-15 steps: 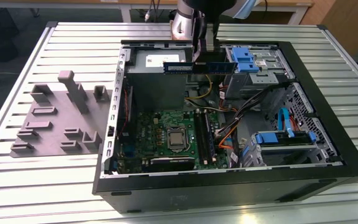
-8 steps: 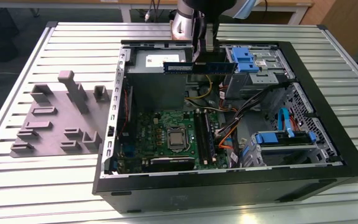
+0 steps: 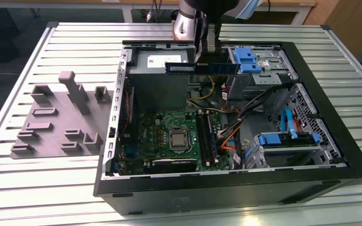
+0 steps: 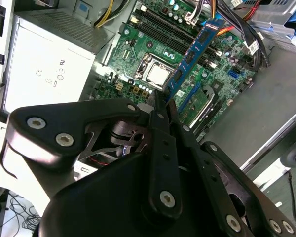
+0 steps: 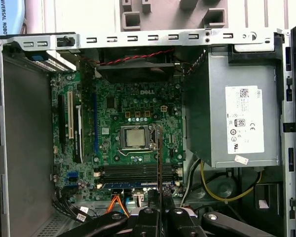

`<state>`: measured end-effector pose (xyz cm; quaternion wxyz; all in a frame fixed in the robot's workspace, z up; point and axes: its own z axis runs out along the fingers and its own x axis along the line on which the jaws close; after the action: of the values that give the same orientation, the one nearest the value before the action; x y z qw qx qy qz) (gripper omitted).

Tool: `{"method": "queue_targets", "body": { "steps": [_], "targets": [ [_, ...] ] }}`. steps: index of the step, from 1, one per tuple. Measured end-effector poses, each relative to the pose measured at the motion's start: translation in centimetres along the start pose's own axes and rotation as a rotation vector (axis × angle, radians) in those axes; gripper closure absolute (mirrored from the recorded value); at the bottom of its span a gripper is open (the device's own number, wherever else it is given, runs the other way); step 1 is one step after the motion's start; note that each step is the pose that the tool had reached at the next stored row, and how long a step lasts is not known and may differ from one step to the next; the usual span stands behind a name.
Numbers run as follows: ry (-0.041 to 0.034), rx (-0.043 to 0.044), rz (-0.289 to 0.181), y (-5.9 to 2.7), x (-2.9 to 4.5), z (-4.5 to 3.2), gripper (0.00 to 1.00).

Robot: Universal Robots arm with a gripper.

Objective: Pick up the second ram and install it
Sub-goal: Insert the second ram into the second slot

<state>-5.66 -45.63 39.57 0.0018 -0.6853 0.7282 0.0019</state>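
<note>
Hand (image 3: 205, 58) grips one blue ram (image 3: 187, 68) above one open computer case (image 3: 231, 190).

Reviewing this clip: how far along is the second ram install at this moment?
Done: the second ram is picked up and is nowhere on the grey holder tray. In hand: the end effector is shut on the middle of it and holds it over the motherboard of the open case. Left: it is not yet seated; it hangs above the memory slots.
</note>
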Motion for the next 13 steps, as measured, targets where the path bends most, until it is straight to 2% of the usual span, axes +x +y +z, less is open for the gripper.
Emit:
{"method": "queue_targets", "body": {
  "steps": [13],
  "targets": [
    [0.0000,0.0001,0.020,0.00,0.00,0.04,0.86]
  ]
}}
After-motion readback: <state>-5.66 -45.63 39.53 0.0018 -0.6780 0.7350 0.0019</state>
